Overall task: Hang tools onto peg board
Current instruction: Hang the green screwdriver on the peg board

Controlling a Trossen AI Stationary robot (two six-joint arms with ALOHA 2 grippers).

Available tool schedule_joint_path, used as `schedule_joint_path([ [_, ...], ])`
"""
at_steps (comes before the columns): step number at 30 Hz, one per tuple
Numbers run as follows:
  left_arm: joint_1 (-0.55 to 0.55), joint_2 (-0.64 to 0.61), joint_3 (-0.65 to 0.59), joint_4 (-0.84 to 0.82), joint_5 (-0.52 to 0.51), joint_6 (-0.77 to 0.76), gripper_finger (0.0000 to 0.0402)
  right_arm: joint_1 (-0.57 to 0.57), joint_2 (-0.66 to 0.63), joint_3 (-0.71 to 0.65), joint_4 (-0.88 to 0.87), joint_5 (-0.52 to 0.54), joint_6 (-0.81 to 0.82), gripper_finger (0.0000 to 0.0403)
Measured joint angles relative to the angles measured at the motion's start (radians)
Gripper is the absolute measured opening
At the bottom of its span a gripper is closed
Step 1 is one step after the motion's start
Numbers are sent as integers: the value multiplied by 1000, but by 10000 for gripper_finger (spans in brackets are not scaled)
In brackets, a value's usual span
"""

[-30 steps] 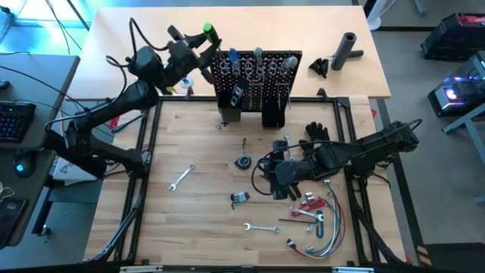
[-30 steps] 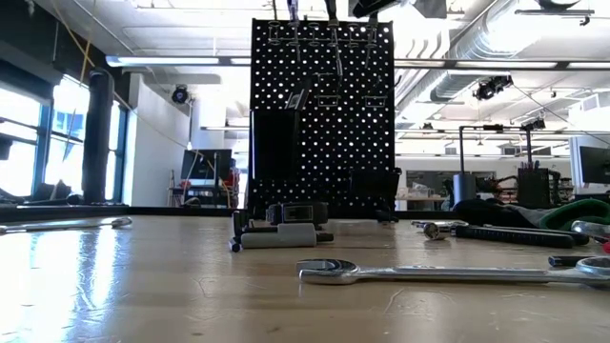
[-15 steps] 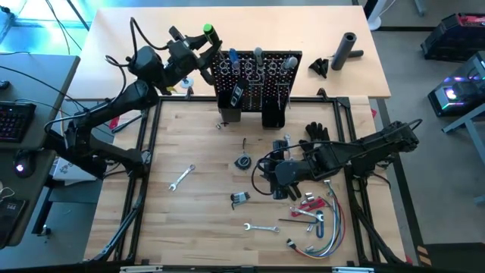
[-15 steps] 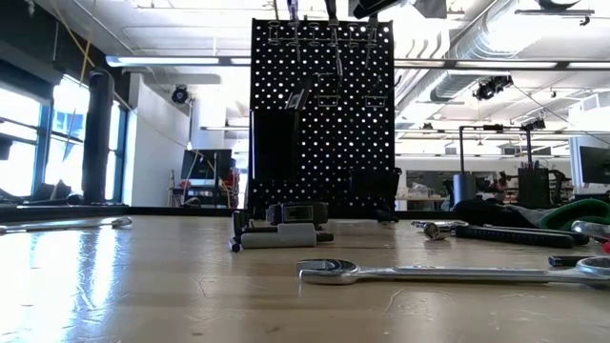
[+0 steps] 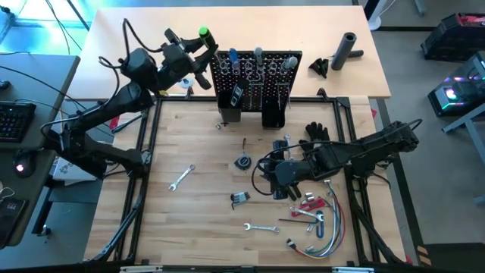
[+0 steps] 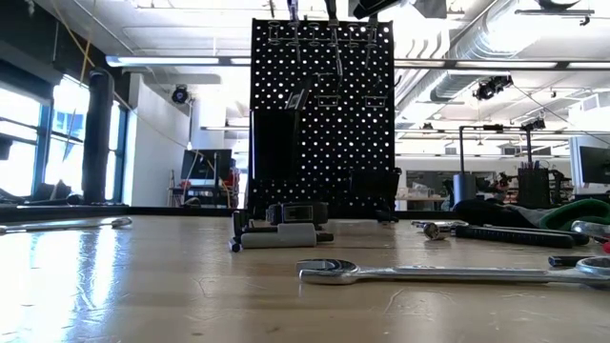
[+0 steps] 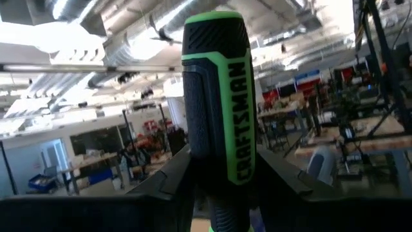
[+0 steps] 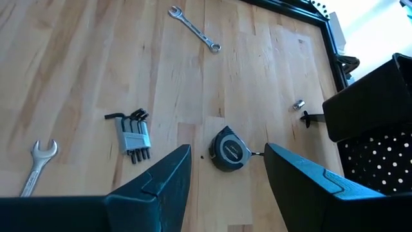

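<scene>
Green-handled screwdriver (image 7: 215, 96): grasped in left hand (image 5: 198, 54) beside the peg board's (image 5: 258, 64) upper left corner; lower shaft straight through a free ring hook before release; right hand (image 8: 222, 169) released, idle above surface (image 5: 197, 220).

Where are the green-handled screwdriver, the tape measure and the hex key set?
Screwdriver (image 7: 215, 103), left wrist view, middle of the handle.
Tape measure (image 8: 230, 150), right wrist view, centre of its round case.
Hex key set (image 8: 133, 137), right wrist view, on the grey holder.
</scene>
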Motion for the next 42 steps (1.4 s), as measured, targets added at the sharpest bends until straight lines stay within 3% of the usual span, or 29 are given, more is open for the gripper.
schedule_joint_path([
  [32,89,152,0,-52,-10,-76,117,1,0,0,1,4,30,194],
  [42,88,149,-1,-104,-60,-150,117,1,0,0,-11,4,34,194],
])
